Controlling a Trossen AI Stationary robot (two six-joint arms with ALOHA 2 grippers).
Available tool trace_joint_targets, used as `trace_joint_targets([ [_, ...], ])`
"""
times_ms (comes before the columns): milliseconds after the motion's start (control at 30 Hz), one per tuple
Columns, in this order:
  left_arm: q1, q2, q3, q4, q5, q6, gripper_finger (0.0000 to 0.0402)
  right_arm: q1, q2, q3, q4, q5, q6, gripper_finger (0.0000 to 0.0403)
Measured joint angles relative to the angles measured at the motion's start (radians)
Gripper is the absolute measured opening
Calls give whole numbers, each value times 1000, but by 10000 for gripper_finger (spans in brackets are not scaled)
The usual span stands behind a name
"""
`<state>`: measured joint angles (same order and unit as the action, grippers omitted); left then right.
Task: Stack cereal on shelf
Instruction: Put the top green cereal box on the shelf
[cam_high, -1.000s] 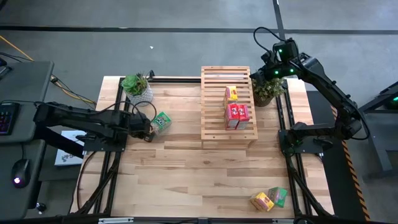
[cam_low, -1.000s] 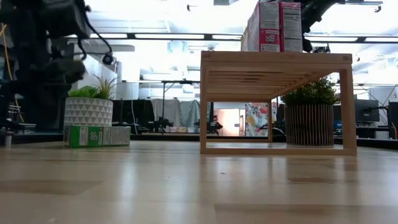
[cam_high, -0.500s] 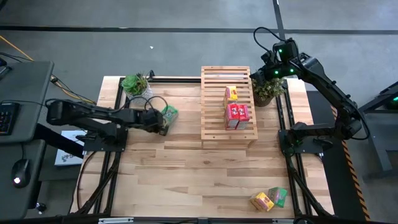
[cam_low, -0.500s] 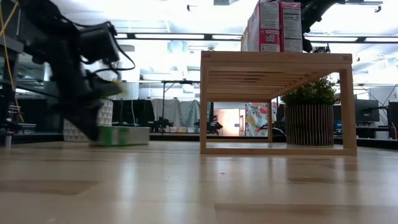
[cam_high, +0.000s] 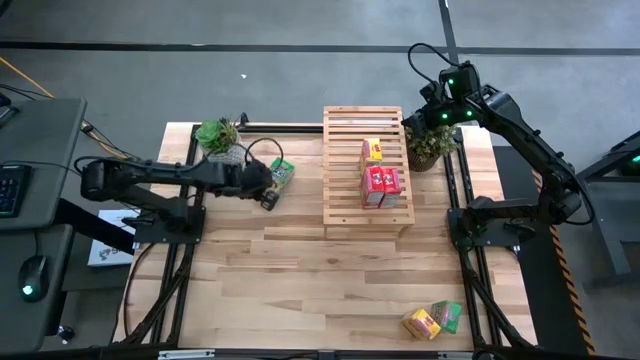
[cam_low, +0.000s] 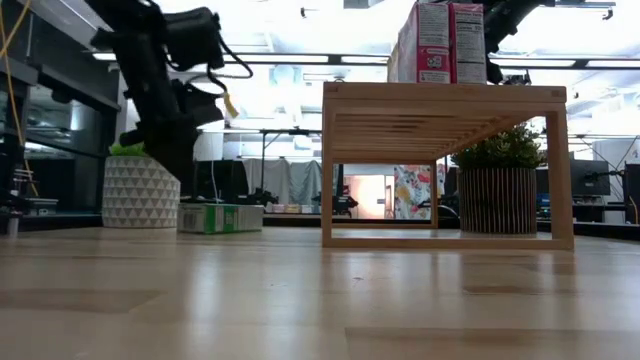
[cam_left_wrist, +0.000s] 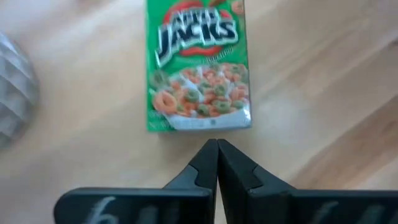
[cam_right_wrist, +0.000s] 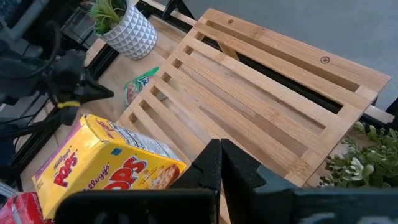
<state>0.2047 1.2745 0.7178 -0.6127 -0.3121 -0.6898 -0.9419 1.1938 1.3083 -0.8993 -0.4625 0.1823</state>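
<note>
Cereal boxes are split three ways. The green box (cam_high: 282, 172) lies flat on the table (cam_high: 300, 290), to the left of the shelf (cam_high: 340, 200). Over the last second it has slid rightward, from beside the left plant (cam_high: 219, 137) to a spot close to the shelf, pushed by the left claw (cam_high: 268, 189). That claw is fully shut and holds nothing; in the left wrist view its tips come to a point just short of the box's edge, and I cannot tell whether they touch it. My reading is that the push brings the box within easier reach of the shelf, but it is not yet lifted, so this box's stacking is still to do.

On the shelf stand a yellow box (cam_high: 372, 150) and two red boxes (cam_high: 380, 186). At the table's near right corner another yellow box (cam_high: 421, 323) and green box (cam_high: 447, 315) wait side by side.

The right claw (cam_right_wrist: 219, 163) hangs above the shelf's far right end, near the right plant (cam_high: 434, 143), fully shut and empty, unmoved over the second.

Writing: the pushed green box reads "JACKS" in white letters under a partly cut-off word, above a picture of orange and green rings. The shelf's yellow box reads "Kellogg's" and "POPS" in red. The red boxes' print is too small to read.
</note>
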Motion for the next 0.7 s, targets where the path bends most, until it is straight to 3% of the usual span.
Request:
trace_joint_targets([
  [300,-181,-119,-201,382,-249,55,0,0,0,0,0,0,-7,0],
  [400,-214,-147,-252,419,-331,56,0,0,0,0,0,0,-7,0],
  [533,-228,-150,-317,449,-346,56,0,0,0,0,0,0,-7,0],
  [700,-227,-150,-370,622,-345,86,0,0,0,0,7,0,-7,0],
])
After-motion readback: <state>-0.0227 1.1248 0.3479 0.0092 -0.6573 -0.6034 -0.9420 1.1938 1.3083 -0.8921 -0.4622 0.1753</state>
